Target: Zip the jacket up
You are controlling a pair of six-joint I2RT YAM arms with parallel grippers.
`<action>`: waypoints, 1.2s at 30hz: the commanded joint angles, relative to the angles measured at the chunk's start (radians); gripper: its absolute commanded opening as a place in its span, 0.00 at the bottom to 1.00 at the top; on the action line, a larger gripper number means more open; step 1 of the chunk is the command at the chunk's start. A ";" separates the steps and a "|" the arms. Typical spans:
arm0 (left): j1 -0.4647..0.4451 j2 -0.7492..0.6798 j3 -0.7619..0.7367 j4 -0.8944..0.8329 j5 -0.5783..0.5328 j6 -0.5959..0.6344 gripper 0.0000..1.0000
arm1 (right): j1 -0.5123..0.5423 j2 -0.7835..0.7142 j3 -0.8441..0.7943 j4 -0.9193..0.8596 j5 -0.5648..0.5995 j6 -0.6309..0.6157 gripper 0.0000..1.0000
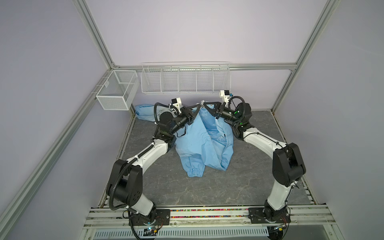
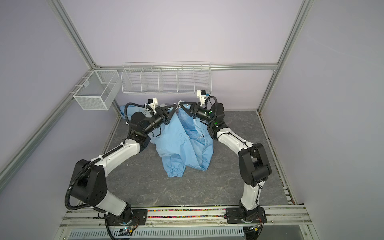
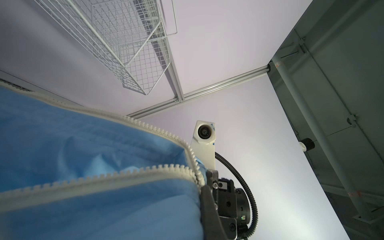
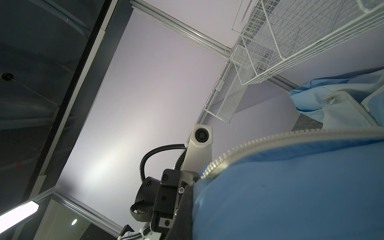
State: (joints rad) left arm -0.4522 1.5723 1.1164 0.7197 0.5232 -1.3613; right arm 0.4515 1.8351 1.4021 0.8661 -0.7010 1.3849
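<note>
Pale lilac walls (image 1: 187, 31) surround the dark grey marbled bench (image 1: 207, 187). A long white wire rack (image 1: 185, 83) hangs above its far edge, a white mesh basket (image 1: 116, 91) at its far left corner.

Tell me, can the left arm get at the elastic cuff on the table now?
Probably not yet: the left gripper is shut on the jacket, holding it up. The cuff itself lies uncovered.

I see the jacket (image 1: 199, 141) in plain light blue, fading paler in places, and its zipper (image 3: 128, 175) is cream-white with a regular toothed edge. The table (image 1: 207, 187) is dark grey, marbled with pale veins. The wire rack (image 1: 185, 81) and mesh basket (image 1: 116, 93) are white grids. The left arm (image 1: 153, 151) and right arm (image 1: 261, 141) are white with black joints.
</note>
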 commanded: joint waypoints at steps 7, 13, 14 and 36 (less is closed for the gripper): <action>-0.055 -0.025 0.036 -0.045 0.215 -0.008 0.00 | -0.001 -0.029 -0.012 -0.015 0.110 -0.048 0.07; -0.054 -0.027 -0.013 -0.092 0.212 0.022 0.00 | -0.001 -0.028 -0.015 0.028 0.110 0.014 0.07; -0.055 -0.028 -0.023 -0.099 0.212 0.029 0.00 | -0.001 -0.028 -0.016 0.037 0.108 0.028 0.07; -0.065 -0.081 -0.072 -0.330 0.243 0.174 0.00 | -0.027 -0.009 0.062 0.052 0.063 0.160 0.07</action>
State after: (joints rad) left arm -0.4534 1.5082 1.0882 0.5362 0.5598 -1.2324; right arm 0.4412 1.8347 1.3941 0.8207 -0.7746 1.4937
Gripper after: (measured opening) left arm 0.048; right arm 0.074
